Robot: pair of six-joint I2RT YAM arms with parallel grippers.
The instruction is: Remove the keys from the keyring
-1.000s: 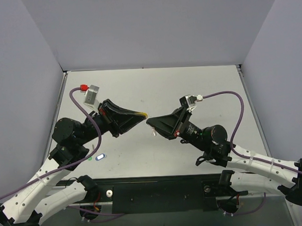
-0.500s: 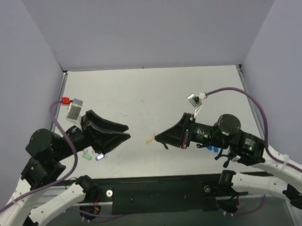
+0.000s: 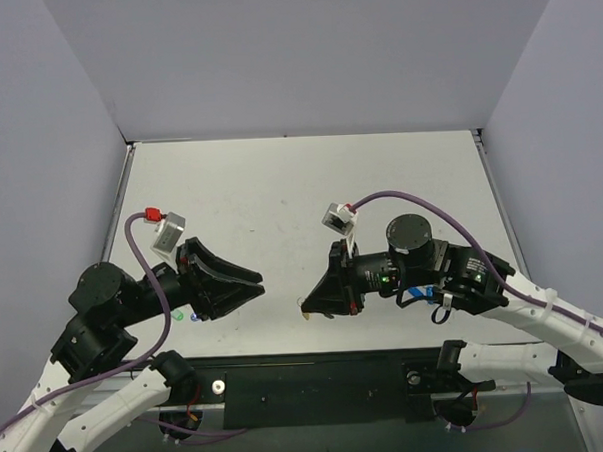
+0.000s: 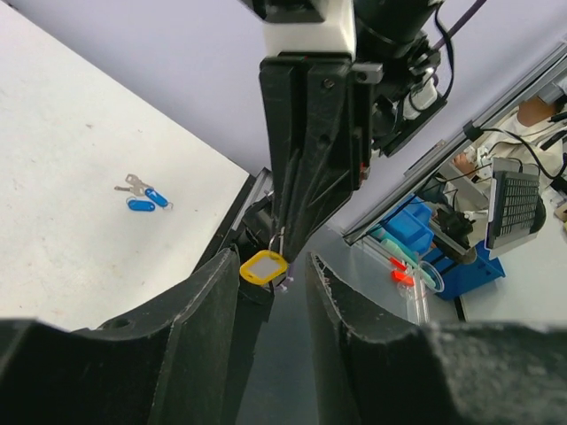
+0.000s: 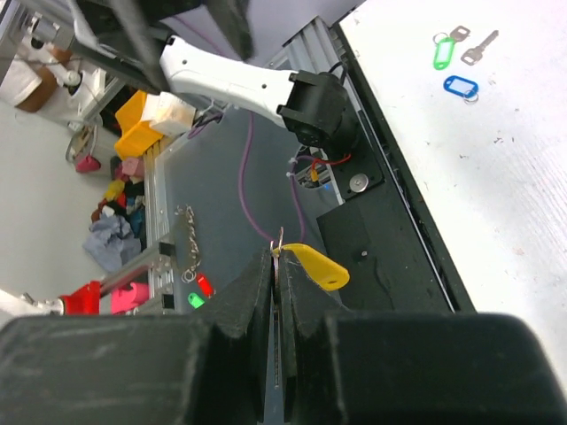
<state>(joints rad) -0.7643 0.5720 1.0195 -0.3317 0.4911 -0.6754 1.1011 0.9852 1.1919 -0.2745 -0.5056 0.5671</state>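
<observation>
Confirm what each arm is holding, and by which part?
Right gripper is shut on the yellow-tagged keyring, pinching its thin metal ring; the tag pokes out free. Left fingers stand apart, holding nothing.

Part of the keyring (image 5: 312,264) is hidden between the right end effector's (image 5: 275,258) pressed-together fingertips.

The right gripper (image 4: 283,226) reaches down from 12 o'clock, its black fingers pressed together on the keyring (image 4: 276,243). The ring's yellow tag (image 4: 264,267) hangs at the centre. The left gripper (image 4: 270,285) rises from 6 o'clock with its fingers apart, and the tag hangs between their tips. Blue-tagged keys (image 4: 142,197) lie on the white table (image 4: 53,133) at 9 o'clock.
</observation>
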